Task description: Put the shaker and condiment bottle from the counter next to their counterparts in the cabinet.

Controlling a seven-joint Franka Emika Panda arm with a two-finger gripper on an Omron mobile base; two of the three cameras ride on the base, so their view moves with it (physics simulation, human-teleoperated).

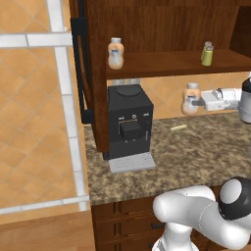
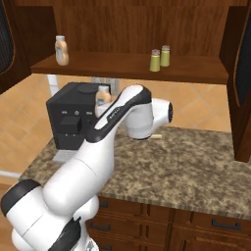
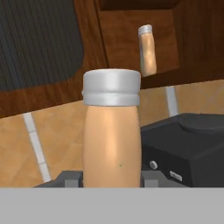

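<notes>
Condiment bottle (image 1: 190, 100) hangs above the counter (image 1: 196, 147), right of the coffee machine (image 1: 128, 121), pinched between the jaws of the gripper (image 1: 197, 102). Its twin bottle (image 1: 115, 53) stands on the cabinet (image 1: 147, 29) shelf's left end, 2 shakers (image 1: 207, 54) well right.

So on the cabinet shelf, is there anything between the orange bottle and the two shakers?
No. In the right base view the shelf is bare wood between the orange bottle at its left end and the two shakers toward the right.
</notes>
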